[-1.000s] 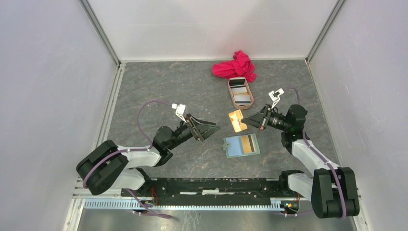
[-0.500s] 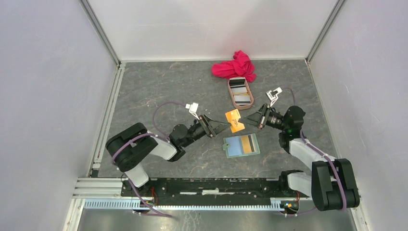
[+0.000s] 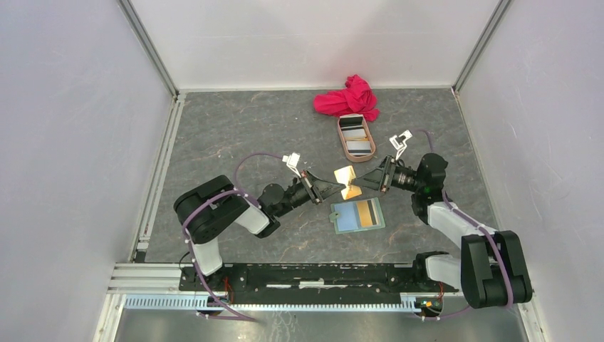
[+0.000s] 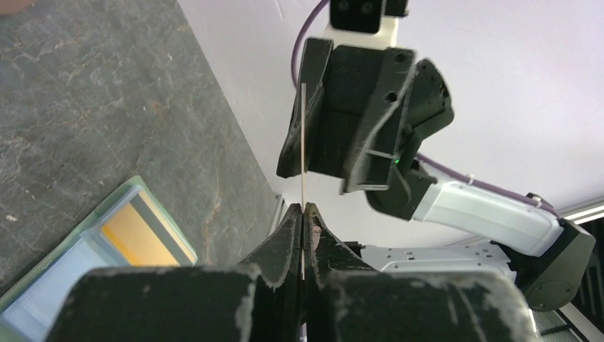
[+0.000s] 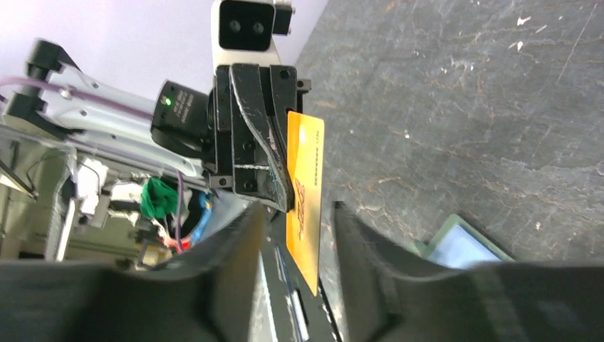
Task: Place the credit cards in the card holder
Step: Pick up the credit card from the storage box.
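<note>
Orange card (image 3: 347,181) mid-air, edge pinched in left gripper (image 4: 303,211), jaws clamped on it. Right gripper (image 3: 362,181) faces it, jaws spread either side of same card, no clamp visible in wrist view. Holder (image 3: 345,216) lies open on table (image 3: 249,135) just below card, one striped card (image 3: 368,211) in its pocket. More cards (image 3: 356,135) in tray (image 3: 340,140) behind. Estimate: one loaded, one in transit, tray cards left, under halfway.

Orange-yellow card (image 3: 347,182) in mid-air, card holder (image 3: 358,214) open flat nearby, striped cards (image 3: 355,135) farther back
</note>
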`<state>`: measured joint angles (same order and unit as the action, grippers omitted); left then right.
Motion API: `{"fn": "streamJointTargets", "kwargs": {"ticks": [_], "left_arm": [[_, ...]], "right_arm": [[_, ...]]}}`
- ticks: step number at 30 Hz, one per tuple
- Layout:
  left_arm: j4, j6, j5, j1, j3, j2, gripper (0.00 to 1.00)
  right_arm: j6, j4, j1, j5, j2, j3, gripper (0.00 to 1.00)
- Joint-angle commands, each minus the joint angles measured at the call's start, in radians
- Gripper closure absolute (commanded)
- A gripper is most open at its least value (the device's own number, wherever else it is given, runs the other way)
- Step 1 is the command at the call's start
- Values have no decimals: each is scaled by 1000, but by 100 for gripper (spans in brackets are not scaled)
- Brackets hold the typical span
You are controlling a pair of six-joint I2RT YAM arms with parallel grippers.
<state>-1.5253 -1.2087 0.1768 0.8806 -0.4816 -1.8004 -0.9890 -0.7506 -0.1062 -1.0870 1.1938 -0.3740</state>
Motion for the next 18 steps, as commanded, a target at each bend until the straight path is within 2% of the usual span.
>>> {"fn": "streamJointTargets", "kwargs": {"ticks": [1, 3, 7, 13, 18], "left_arm": [[-171, -14, 58, 3, -5, -11, 98], [-127, 14, 94, 0, 4, 4, 98], [-52, 66, 159, -8, 13, 34, 98], [-37, 74, 267, -40, -9, 44, 98], [-31, 79, 302, -56, -12, 47, 98]], "right_arm": [[350, 233, -10, -76, -24, -124, 47], [487, 339, -9, -116, -20, -185, 40], [627, 482, -7, -157, 9, -250, 40], [651, 498, -8, -214, 41, -246, 50], [651, 501, -8, -236, 26, -235, 51]]}}
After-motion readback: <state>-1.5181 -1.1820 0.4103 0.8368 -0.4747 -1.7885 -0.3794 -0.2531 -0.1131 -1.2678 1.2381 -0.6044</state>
